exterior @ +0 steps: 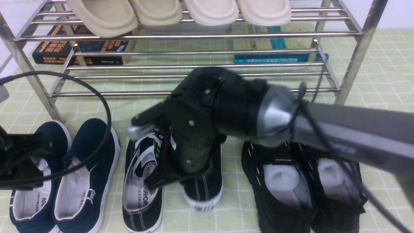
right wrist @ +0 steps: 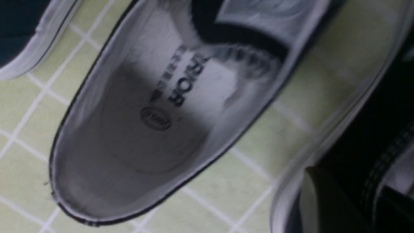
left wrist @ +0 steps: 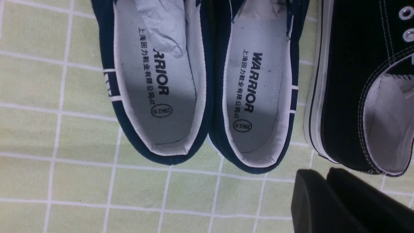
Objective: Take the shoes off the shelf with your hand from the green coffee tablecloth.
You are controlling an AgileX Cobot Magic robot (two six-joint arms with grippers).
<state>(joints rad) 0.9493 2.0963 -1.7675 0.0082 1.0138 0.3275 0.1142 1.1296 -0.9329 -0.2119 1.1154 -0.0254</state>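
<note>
The two black canvas shoes stand side by side on the green coffee tablecloth point(exterior: 233, 210), in front of the steel shelf point(exterior: 194, 66). The left shoe point(exterior: 142, 194) lies free, and its white insole point(right wrist: 155, 113) shows in the right wrist view. My right gripper point(exterior: 194, 168) reaches down into the right shoe point(exterior: 203, 191). One finger is outside its side wall point(right wrist: 372, 139) and the other inside; the frames do not show whether they press on it. My left gripper point(left wrist: 323, 173) hangs with its fingers together and empty, near the heel of the left shoe point(left wrist: 343, 97).
Navy slip-ons point(exterior: 61, 181) sit at the left under my left arm. Black mesh trainers point(exterior: 304, 187) sit at the right under my right arm. Beige slippers point(exterior: 181, 13) fill the shelf's top tier. Two books point(exterior: 81, 48) lie behind its lower rails.
</note>
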